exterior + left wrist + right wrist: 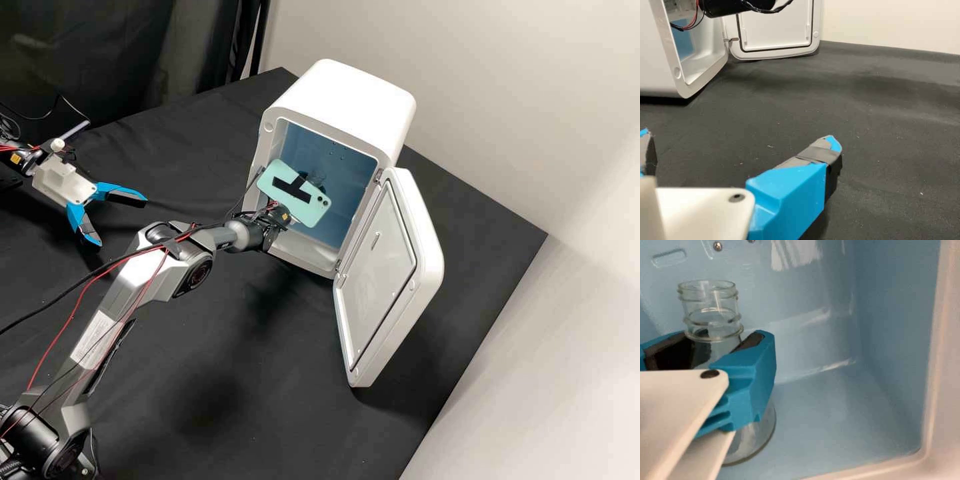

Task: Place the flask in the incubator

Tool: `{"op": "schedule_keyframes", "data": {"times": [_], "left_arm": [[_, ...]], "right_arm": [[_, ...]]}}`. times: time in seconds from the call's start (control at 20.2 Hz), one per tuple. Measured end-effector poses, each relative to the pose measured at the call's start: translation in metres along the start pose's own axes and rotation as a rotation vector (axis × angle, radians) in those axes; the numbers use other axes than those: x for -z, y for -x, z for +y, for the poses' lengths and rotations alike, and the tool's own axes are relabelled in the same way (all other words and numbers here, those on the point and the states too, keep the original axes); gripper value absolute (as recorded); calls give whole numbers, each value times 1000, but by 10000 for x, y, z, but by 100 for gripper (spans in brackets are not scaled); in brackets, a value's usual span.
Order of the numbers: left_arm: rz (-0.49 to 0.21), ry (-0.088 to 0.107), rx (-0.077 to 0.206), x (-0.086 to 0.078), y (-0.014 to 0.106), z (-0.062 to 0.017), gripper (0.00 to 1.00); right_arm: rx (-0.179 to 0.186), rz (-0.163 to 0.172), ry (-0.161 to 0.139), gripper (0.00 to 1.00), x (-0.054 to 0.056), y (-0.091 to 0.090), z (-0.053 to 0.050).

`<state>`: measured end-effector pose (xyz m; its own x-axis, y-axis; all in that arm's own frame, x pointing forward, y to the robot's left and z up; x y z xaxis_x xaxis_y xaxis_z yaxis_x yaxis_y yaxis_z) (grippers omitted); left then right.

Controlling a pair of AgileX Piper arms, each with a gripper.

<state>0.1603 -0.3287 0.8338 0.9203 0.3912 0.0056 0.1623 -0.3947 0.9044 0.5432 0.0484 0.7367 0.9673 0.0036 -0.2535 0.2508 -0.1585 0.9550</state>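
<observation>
A clear glass flask (710,307) stands upright inside the incubator's pale blue chamber (840,405), its round base low against the chamber floor. My right gripper (707,352) is shut on the flask's neck, one blue finger (750,370) on each side. In the high view the right arm's wrist (267,230) reaches through the opening of the white incubator (347,100), whose door (393,267) hangs wide open. My left gripper (120,220) hovers open over the bench at the far left, well away from the incubator (685,70), with nothing between its fingers (810,167).
The black bench (267,373) stretches bare in front of the incubator. The open door (775,25) swings out to the right of the opening. A pale wall runs behind and to the right. Red and black cables trail along the right arm (133,280).
</observation>
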Motion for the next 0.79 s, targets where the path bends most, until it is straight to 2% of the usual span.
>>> {"op": "schedule_keyframes", "data": {"times": [0.1,0.2,0.45,0.64,0.79], "left_arm": [[0,0,0,0,0,0,100],[0,0,0,0,0,0,100],[0,0,0,0,0,0,100],[2,5,10,6,-7,-19,100],[0,1,3,12,-23,0,100]], "right_arm": [[-13,-1,59,0,-39,-15,36],[-15,-3,83,0,-48,-14,49],[-19,-5,88,0,-53,-14,56],[-29,-12,110,0,-58,-13,66],[-33,-17,121,0,-62,-13,69]]}}
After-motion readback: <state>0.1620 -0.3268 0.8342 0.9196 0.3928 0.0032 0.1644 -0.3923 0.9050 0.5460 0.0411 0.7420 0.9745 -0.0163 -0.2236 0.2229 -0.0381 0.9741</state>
